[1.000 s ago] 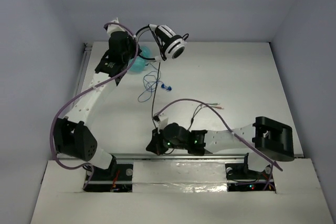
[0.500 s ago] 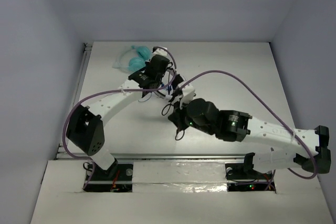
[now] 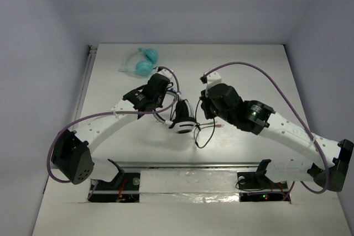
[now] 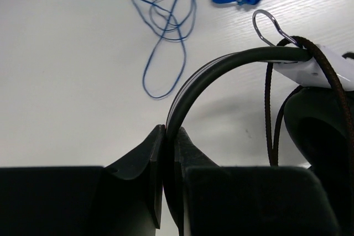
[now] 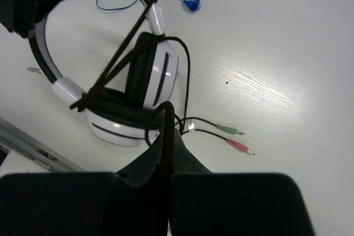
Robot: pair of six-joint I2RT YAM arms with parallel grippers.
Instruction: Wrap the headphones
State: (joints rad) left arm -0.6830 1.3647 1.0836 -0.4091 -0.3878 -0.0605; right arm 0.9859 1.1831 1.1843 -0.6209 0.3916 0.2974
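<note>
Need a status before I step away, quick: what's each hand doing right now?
Left hand: closed on the headphones.
Right hand: closed, pinching the cable.

Left arm [image 3: 110, 117]: starts at the near-edge base, folds at an elbow far out to the left, then stretches forward and inward toward the middle of the counter [image 3: 249, 70]. Left jaws: closed tight, pinching the headband [image 4: 221, 62] of the headphones [image 3: 181, 120].

Right arm [image 3: 287, 131]: folds at an elbow at the far right, then slants forward and leftward, wrist tipped downward. Right jaws: pressed together on the thin black cable [image 5: 167, 115].

Both wrists: near each other at mid-counter, apart.
</note>
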